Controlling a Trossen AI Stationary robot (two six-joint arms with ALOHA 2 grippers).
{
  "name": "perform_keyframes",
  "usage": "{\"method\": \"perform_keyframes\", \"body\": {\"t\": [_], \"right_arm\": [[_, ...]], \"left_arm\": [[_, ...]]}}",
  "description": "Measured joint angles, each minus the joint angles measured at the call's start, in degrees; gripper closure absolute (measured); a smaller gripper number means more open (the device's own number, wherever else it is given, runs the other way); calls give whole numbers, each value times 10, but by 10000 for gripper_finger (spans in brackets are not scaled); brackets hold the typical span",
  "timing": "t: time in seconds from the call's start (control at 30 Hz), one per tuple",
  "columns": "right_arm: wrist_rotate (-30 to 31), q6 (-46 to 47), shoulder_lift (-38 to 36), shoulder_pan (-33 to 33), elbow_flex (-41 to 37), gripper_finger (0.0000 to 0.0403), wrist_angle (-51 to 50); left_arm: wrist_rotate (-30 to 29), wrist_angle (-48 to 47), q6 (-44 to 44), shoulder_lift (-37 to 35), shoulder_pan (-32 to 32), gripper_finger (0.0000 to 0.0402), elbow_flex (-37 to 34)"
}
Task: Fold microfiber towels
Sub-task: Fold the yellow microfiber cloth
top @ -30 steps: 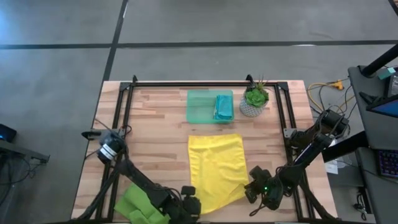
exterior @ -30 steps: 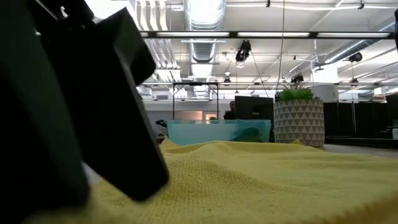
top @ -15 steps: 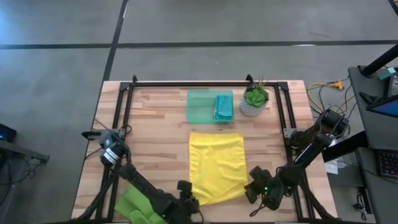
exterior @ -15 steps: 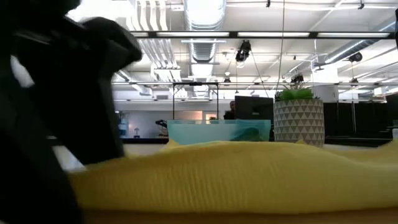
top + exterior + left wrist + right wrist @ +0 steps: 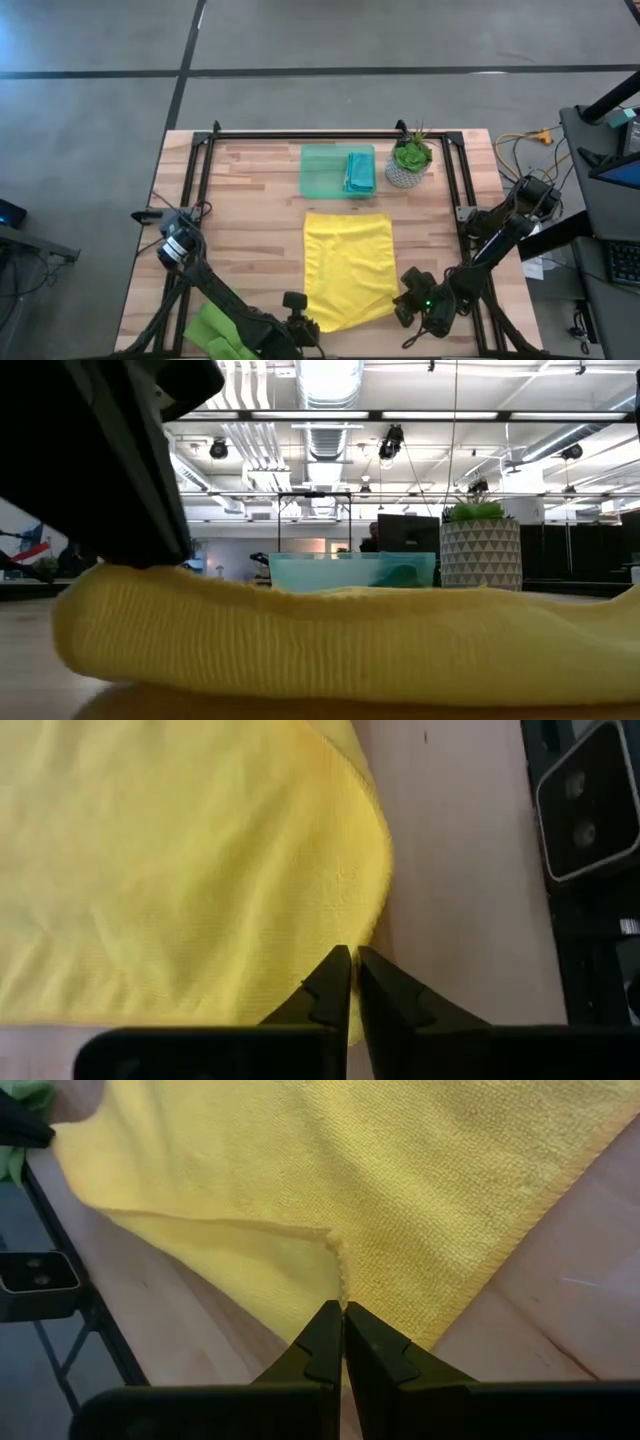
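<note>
Table (image 5: 250, 200): wood top with a black frame round its edges.

Yellow towel (image 5: 347, 268): spread flat mid-table toward the near edge, both near corners lifted and folded back. In the low view it reads as a thick rolled fold (image 5: 330, 650) across the foreground.

Tray (image 5: 325, 171): translucent green, at the far side of the table, beyond the yellow towel and apart from it. Teal towel (image 5: 360, 171) lies folded in the tray's right part.

Green towels (image 5: 215, 333): bunched at the near-left corner of the table, partly under the left arm.

Plant (image 5: 409, 160): small pot just right of the tray.

Left gripper (image 5: 298, 318): at the yellow towel's near-left corner. Wrist view shows the jaws pressed together on the towel's edge (image 5: 345, 982), pinching the cloth.

Right gripper (image 5: 408, 297): at the near-right corner of the same towel. Jaws closed tight on the cloth, with a small pucker of fabric (image 5: 340, 1285) right at the tips; the folded-back corner sits around the pinch.

Both arms low at the near edge of the table, one at each near corner of the towel.
</note>
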Motion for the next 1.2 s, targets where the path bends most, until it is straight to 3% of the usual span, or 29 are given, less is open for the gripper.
{"method": "perform_keyframes", "body": {"t": [0.27,0.8,0.9,1.07,1.2], "right_arm": [[0,-27,-6,0,0,394,5],[-1,-87,-56,17,0,394,28],[0,-77,-68,32,0,394,28],[0,-74,-64,40,1,394,27],[14,-72,-60,29,0,394,14]], "left_arm": [[16,-40,-44,-13,0,401,2],[19,-70,-43,-87,9,402,-5],[43,-68,-41,-88,10,402,-5],[52,-48,-23,-86,11,402,-9],[70,28,37,-83,22,401,-36]]}}
